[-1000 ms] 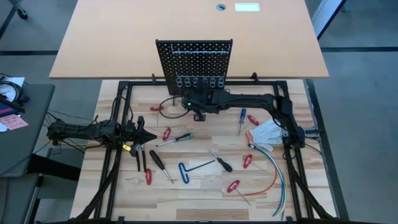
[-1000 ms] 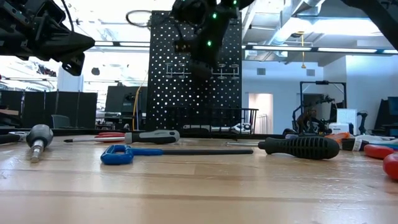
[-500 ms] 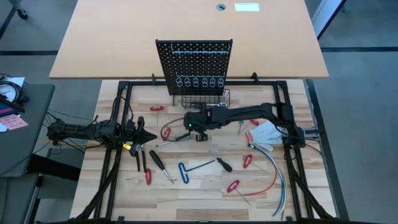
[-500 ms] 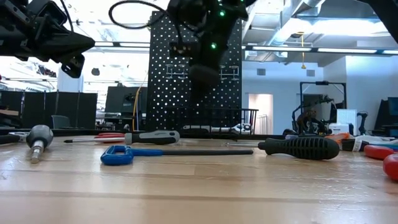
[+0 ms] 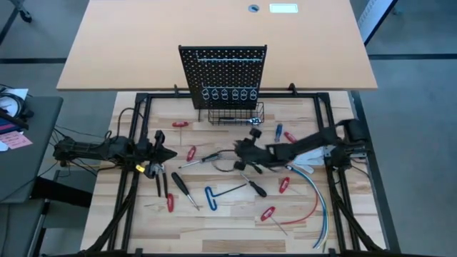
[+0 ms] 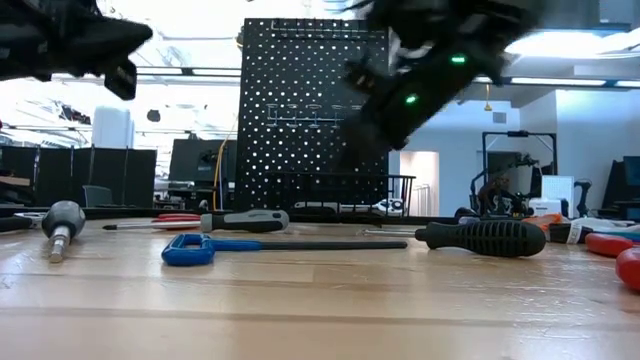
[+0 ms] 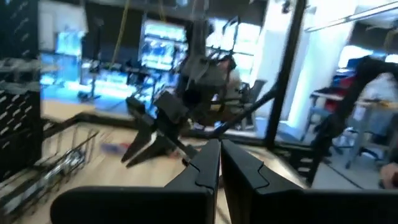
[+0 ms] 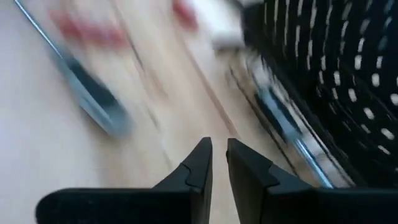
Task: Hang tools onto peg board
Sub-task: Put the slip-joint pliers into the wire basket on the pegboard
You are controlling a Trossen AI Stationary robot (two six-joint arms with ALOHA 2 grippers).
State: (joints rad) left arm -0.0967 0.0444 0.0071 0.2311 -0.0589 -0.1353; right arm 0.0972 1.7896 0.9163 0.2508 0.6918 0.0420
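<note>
Right gripper (image 5: 241,153) pulled back from the peg board (image 5: 223,70) to mid-tabletop, fingers nearly closed, empty. Motion blur hides nearby tools. Left gripper (image 5: 166,152) clenched, rising.

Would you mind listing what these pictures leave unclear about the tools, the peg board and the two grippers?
- Right wrist view: motion blur smears the tools on the table; their types are unreadable.
- Low view: the right arm covers part of the peg board.
- High view: the wire basket is too small to identify its contents.
- Left wrist view: blur hides the basket contents too.
</note>
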